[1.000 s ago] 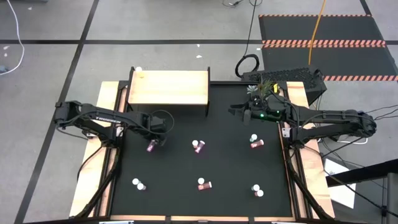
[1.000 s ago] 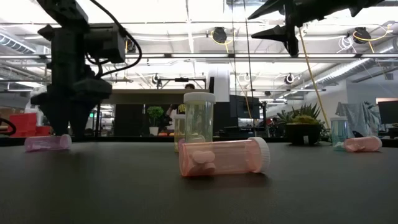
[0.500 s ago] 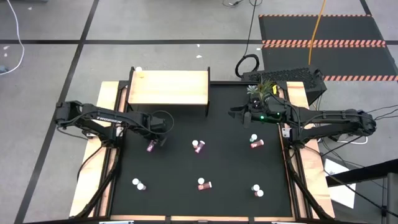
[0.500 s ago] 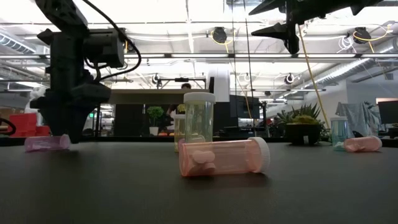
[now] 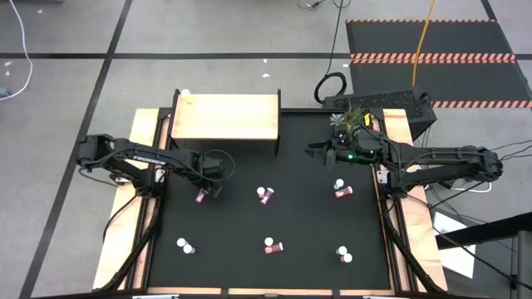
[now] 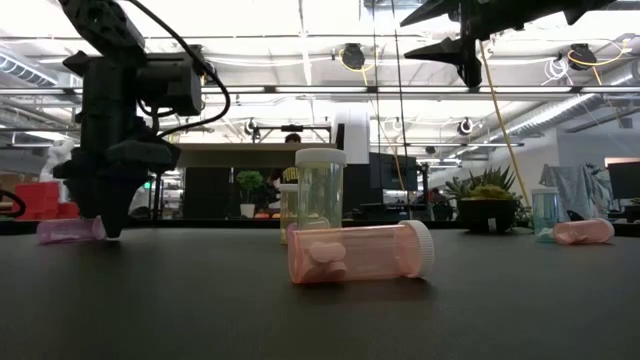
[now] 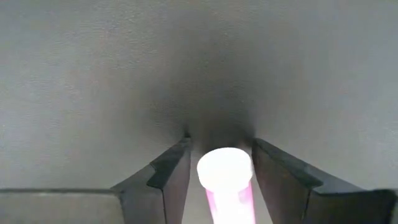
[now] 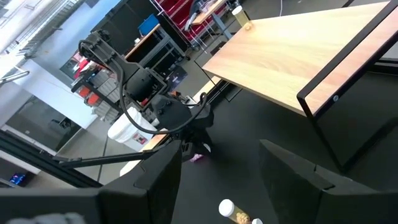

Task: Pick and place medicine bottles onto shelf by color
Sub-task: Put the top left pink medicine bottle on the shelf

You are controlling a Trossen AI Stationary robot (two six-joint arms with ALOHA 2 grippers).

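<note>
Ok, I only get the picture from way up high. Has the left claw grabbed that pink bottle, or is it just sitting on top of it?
Observer: Not grabbed, judging by the left wrist view. The pink bottle lies between the fingers of the left gripper, which is open around it.
Operator: Is the bottle standing up?
Observer: No. The low view shows it lying on its side on the table, with the gripper's tips down at the mat.
Operator: And the other claw?
Observer: The right gripper is open with nothing between its fingers. The low view shows it high above the table.
</note>
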